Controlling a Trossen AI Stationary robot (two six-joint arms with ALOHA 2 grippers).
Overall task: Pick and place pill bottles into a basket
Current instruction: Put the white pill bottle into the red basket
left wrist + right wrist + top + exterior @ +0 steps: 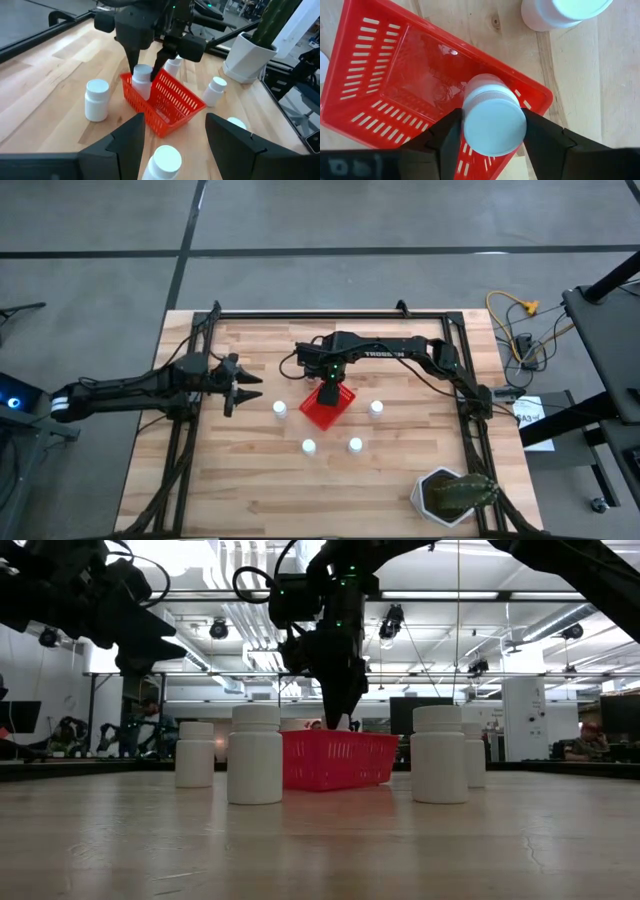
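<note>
The red basket (pixel 322 412) stands mid-table, turned cornerwise. My right gripper (pixel 494 134) points straight down over one of its corners, shut on a white pill bottle (pixel 141 80) that stands upright inside the basket. Several more white pill bottles stand upright on the wood around the basket, among them one (pixel 280 409) to its left and two (pixel 309 446) (pixel 355 445) nearer the front edge. My left gripper (pixel 242 392) hovers open near the table's left side, pointing toward the basket, with nothing between its fingers. My right gripper has the bottle's round white cap (pixel 495 122) between its two fingers, one finger (pixel 451 135) on each side. The fingers come from above, pointing down. The bottle is upright, its lower part inside the basket by the wall; whether its base rests on the basket floor is hidden.
A white pot with a green plant (pixel 450 495) stands at the near right corner. A black frame (pixel 330 314) runs along the table's far and side edges. Bare wood lies along the near edge and at the far left.
</note>
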